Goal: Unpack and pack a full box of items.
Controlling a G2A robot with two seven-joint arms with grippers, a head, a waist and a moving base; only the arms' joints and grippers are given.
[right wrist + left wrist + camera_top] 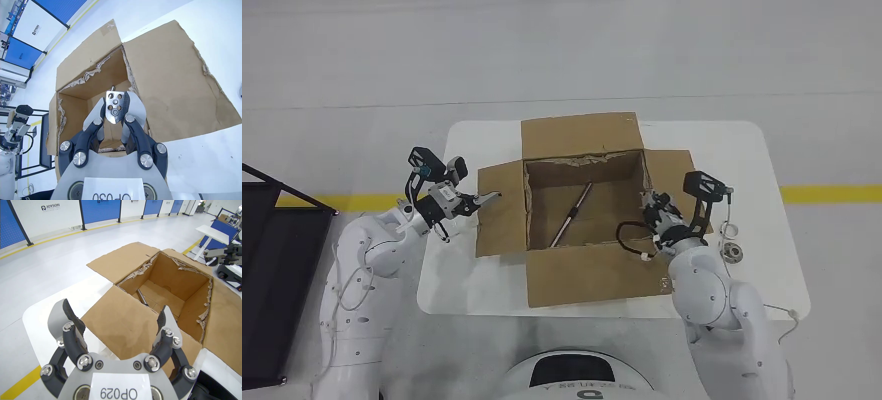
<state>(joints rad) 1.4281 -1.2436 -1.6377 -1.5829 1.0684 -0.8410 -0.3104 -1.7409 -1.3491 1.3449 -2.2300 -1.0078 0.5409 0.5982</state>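
**Top view.** The cardboard box [582, 135] stands open on the table [762, 160] with its flaps splayed. A metal rod [572, 213] lies slantwise on the box floor. The left gripper [482, 200] is held beside the left flap, and the right gripper [650, 212] at the right rim.

**Left wrist view.** The left pincer is seen released, with nothing between its fingers. Risk noted: the flap lies between it and the rod, so a direct descent could crush or drag the flap and shift the box.

**Right wrist view.** The right pincer is clenched on a perforated metal plate [114, 108], held by its edges over the box opening. Risk noted: so narrow an edge hold could slip or twist. If released high, the plate could strike the rod or catch the torn rim.
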